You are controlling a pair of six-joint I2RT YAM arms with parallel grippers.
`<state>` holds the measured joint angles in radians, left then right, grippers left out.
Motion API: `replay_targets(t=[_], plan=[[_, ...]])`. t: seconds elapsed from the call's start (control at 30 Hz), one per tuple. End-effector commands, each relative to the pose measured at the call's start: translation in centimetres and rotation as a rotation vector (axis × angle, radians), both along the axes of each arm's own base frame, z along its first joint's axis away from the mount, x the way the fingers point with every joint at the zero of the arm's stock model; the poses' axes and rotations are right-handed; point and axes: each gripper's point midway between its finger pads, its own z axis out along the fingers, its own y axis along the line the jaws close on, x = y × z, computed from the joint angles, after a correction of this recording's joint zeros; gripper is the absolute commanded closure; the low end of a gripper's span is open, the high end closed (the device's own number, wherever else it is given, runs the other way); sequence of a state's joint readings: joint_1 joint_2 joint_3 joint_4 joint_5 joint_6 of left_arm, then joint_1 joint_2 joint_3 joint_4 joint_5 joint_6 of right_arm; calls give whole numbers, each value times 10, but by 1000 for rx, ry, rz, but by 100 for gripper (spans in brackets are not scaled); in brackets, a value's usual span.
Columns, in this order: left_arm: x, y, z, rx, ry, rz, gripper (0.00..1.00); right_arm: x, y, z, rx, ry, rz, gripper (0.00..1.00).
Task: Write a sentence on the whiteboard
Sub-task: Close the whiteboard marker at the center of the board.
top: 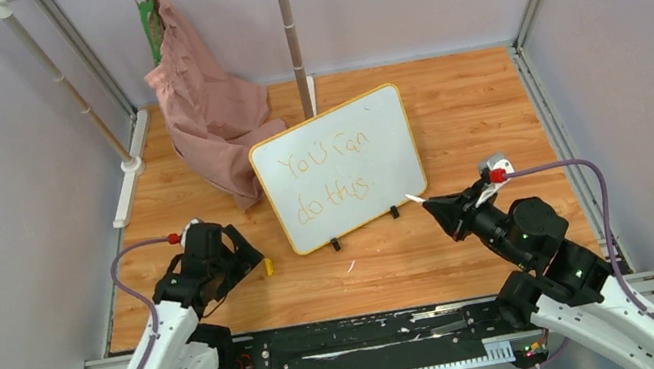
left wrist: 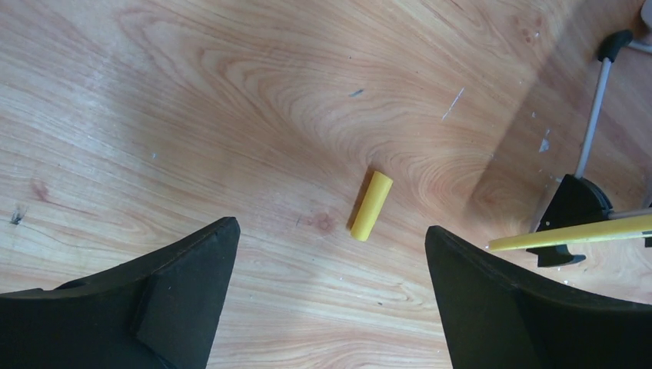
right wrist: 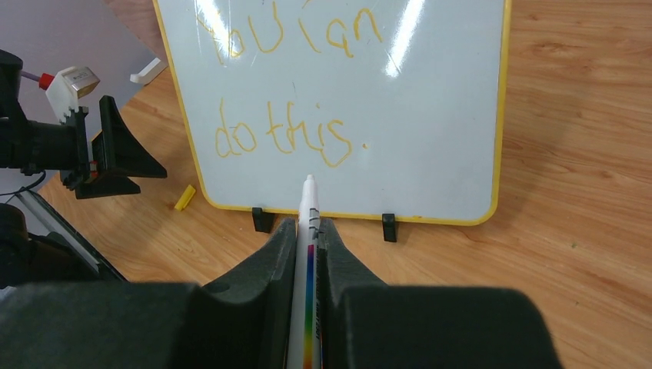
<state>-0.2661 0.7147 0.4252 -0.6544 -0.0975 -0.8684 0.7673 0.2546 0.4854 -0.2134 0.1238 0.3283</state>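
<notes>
The whiteboard stands tilted on its two black feet mid-table, its yellow frame filling the top of the right wrist view. The sentence in orange-yellow reads "You can do this.". My right gripper is shut on a white marker with a rainbow stripe, its tip a little in front of the board's lower edge. My left gripper hangs open over the table, left of the board. A yellow marker cap lies loose on the wood just beyond the open fingers.
A pink garment hangs from a green hanger on a white rack at the back left, draping down to the board's left corner. Grey walls close in both sides. The board's foot stands right of the left gripper.
</notes>
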Motion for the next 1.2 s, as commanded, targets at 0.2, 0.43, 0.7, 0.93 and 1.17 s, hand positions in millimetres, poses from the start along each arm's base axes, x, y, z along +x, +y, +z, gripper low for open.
replay_targets(t=[0.2, 0.43, 0.7, 0.93, 1.17], plan=[[4, -11, -11, 37, 56, -112, 10, -1, -9, 14, 38, -9, -39, 100], [5, -8, -14, 120, 91, -132, 13, 1, -9, 15, 45, -17, -43, 100], [10, -11, -7, 241, 107, -196, 20, -2, -10, 11, 45, -12, -37, 100], [12, -18, -13, 308, 168, -273, 30, -4, -14, 11, 49, -18, -45, 100], [14, -20, -18, 353, 190, -305, 39, -5, -16, 8, 42, -17, -46, 100]])
